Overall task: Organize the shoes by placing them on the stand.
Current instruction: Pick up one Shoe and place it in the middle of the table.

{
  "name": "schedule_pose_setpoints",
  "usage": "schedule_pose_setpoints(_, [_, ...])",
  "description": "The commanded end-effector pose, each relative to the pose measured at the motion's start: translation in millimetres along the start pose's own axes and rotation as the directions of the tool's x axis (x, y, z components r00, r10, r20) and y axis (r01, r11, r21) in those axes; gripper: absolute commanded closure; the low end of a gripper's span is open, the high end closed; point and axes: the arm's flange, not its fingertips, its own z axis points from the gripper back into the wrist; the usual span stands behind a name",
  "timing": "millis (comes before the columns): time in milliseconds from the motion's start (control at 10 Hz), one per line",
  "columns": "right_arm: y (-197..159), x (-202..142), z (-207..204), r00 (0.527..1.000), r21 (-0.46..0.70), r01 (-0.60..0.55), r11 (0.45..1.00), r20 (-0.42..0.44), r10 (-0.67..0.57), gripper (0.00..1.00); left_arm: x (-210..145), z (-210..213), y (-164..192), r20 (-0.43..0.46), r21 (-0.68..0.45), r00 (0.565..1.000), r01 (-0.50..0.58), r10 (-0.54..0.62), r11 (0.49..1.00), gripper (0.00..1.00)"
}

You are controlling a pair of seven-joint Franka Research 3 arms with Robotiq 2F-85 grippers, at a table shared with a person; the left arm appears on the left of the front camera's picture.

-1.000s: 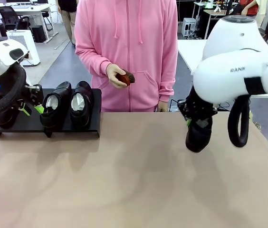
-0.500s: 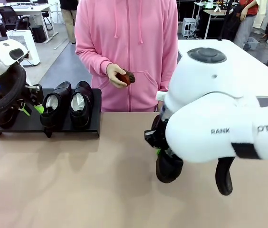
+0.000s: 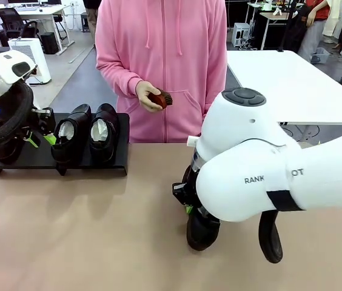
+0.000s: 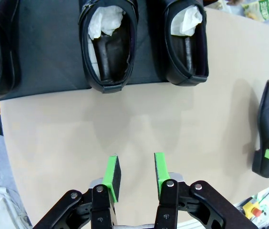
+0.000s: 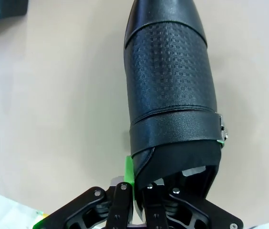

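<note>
A glossy black leather dress shoe (image 3: 202, 229), its upper embossed with a fine grid and its toe pointing to the table's far side, has travelled from the table's right side to mid-table, clamped at the heel rim by the right pincer (image 3: 189, 209); the low flat black stand (image 3: 37, 159) is now nearer. 3 matching shoes already sit there, including 2 side by side (image 3: 87, 134). The left pincer (image 4: 136, 174) hovers half-open, holding nothing, above the tan table (image 3: 98, 230).
</note>
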Motion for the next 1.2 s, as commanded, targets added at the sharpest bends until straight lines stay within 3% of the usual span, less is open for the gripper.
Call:
schedule_pose_setpoints(0, [8,7,-1,0.999,0.059,0.025,0.998,-0.025,-0.024,0.98,0,1,2,0.002,-0.008,1.0,-0.003,0.003,1.0,0.59])
schedule_pose_setpoints(100, [8,8,-1,0.999,0.059,0.028,0.998,-0.035,-0.026,0.88,0,1,2,0.002,-0.008,1.0,-0.003,0.003,1.0,0.59])
schedule_pose_setpoints(600, [-8,7,33,0.999,0.142,0.034,0.989,-0.039,-0.029,0.03,0,1,2,0.002,-0.008,1.0,-0.003,0.003,1.0,0.59])
schedule_pose_setpoints(800, [-17,6,50,0.995,0.201,-0.004,0.98,-0.098,0.024,0.0,0,1,2,0.002,-0.008,1.0,-0.003,0.003,1.0,0.59])
schedule_pose_setpoints(900, [-25,11,54,0.997,0.202,0.011,0.979,-0.083,0.006,0.0,0,1,2,0.002,-0.008,1.0,-0.003,0.003,1.0,0.59])
schedule_pose_setpoints(1000, [-1,11,41,0.999,0.158,0.021,0.987,-0.05,-0.013,0.0,0,1,2,0.002,-0.008,1.0,-0.003,0.003,1.0,0.59])
schedule_pose_setpoints(1100, [-1,11,41,0.999,0.158,0.021,0.987,-0.05,-0.013,0.0,0,1,2,0.002,-0.008,1.0,-0.003,0.003,1.0,0.59])
